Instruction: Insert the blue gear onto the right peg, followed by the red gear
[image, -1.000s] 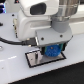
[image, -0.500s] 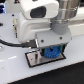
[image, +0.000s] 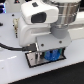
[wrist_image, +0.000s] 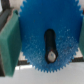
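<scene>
The blue gear (image: 51, 55) hangs flat under my gripper (image: 52, 51), just above the grey plate with a black border (image: 35, 60). The gripper is shut on the blue gear, with dark fingers at its two sides. In the wrist view the blue gear (wrist_image: 47, 37) fills nearly the whole picture. A dark peg stands up through its central hole (wrist_image: 50, 42), with a pale spot at its tip. Whether that is the right peg I cannot tell. In the exterior view the pegs are hidden under the gear and the gripper. The red gear is out of view.
The white arm (image: 45, 20) fills the upper part of the exterior view, above a white table (image: 12, 67). A black cable (image: 10, 46) runs in from the exterior view's left. A green block-like shape (wrist_image: 7, 42) sits beside the gear in the wrist view.
The gripper has come down with the blue gear, a little closer to the plate.
</scene>
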